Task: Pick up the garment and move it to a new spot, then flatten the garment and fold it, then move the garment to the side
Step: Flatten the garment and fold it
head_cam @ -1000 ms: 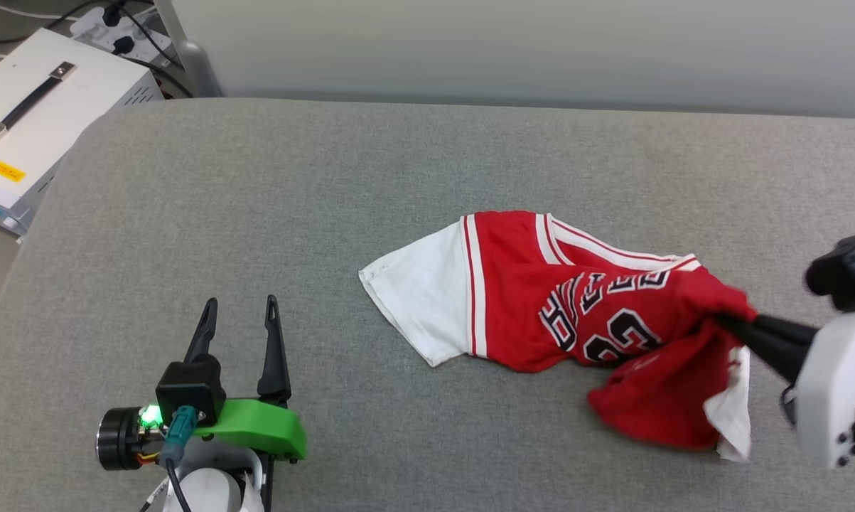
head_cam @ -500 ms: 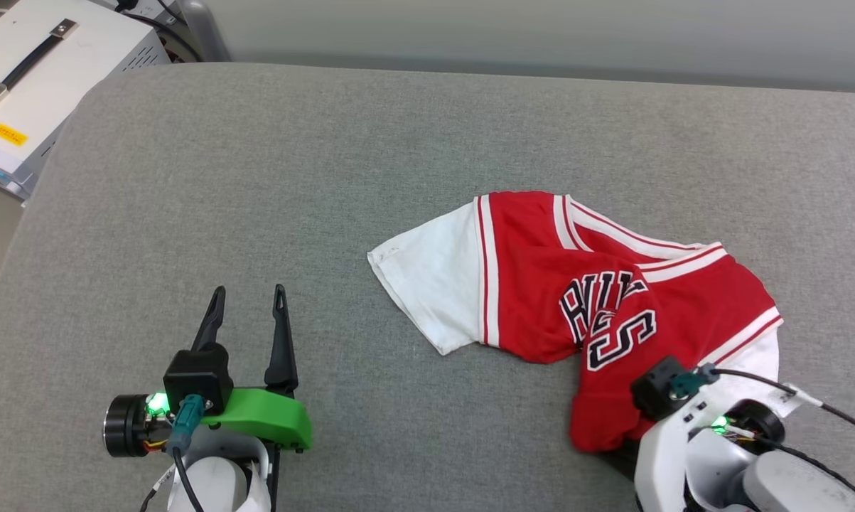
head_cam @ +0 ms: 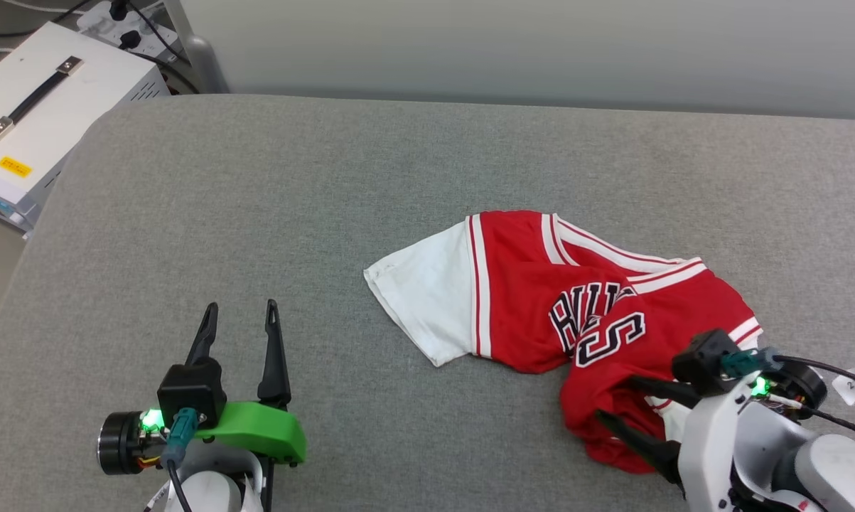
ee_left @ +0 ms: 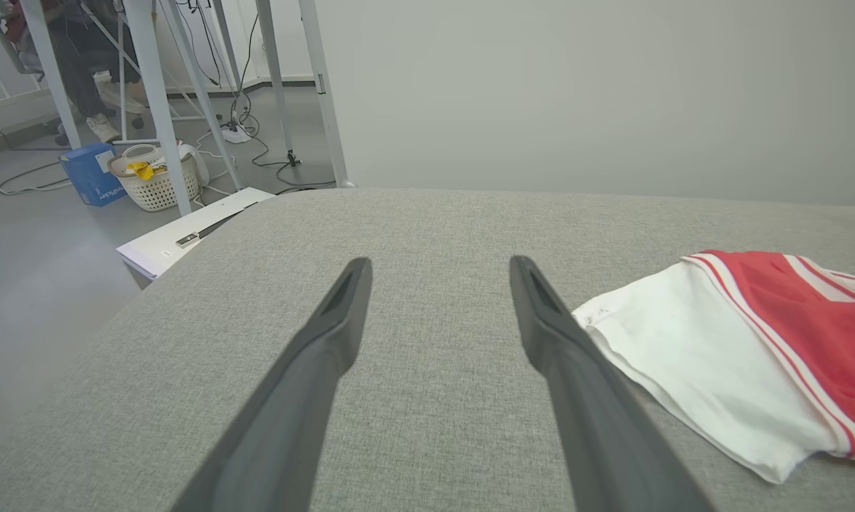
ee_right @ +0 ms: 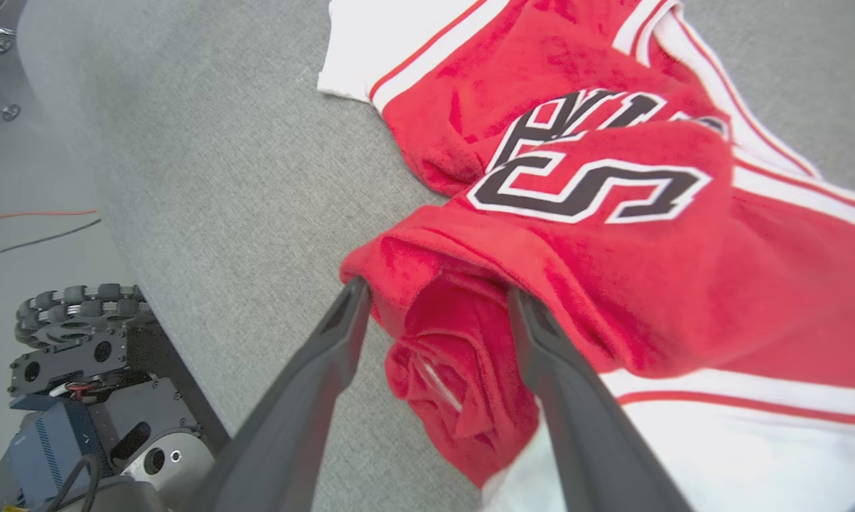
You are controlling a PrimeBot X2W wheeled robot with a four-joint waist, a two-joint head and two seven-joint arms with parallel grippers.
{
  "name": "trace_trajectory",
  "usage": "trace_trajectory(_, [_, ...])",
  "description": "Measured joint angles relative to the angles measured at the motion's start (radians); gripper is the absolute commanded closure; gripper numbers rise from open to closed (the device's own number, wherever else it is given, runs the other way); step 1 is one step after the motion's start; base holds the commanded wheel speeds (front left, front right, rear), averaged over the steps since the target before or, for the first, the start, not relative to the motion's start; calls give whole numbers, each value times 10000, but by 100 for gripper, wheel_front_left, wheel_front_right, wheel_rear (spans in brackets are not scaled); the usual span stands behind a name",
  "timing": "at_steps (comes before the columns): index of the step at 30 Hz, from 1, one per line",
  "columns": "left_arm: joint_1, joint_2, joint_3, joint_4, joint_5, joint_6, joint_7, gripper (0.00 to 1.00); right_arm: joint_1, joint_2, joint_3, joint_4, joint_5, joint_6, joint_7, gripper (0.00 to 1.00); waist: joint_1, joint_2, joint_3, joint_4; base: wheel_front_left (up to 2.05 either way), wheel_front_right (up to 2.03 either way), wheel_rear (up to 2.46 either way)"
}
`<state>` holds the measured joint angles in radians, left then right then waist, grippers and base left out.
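The red jersey-style T-shirt with white sleeves (head_cam: 534,299) lay crumpled on the grey fabric-covered table (head_cam: 292,185), right of centre, its hem bunched near the front edge. The right gripper (head_cam: 615,400), which had pinched that hem a moment before, had just let go. Its dark fingers stood wide apart, loose folds between them, gripping nothing. The left gripper (head_cam: 241,307) waited spread and empty, well apart. The move looked done; flattening seemed next.

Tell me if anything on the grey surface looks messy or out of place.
The garment lies crumpled, not flat: its red body is bunched and folded over the lettering, hiding part of it. The right end effector stands open astride that bunch.
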<state>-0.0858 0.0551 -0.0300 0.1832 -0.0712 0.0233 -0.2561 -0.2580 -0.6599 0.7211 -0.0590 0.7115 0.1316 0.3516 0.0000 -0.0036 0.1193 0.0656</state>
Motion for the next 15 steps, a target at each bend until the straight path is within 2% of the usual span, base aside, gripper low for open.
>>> trace_trajectory(5, [183,0,21,-67,2,0,0,0,977,-401,-1910,-1781,46,-2,368,0,0,0,-322,-160,0,0,0])
trace_trajectory(9, [240,0,10,-207,29,2,0,0,1442,-125,-3628,-2899,-48,-2,566,0,0,0,-410,-270,0,0,0])
trace_trajectory(12, [239,0,-13,-301,52,2,0,0,1415,-128,-4765,-3175,-489,-2,719,0,0,0,-338,-269,0,0,0])
trace_trajectory(15, [231,0,-67,-337,73,2,0,0,1104,-182,-5476,-3141,-662,-2,982,0,0,0,-203,-236,0,0,0])
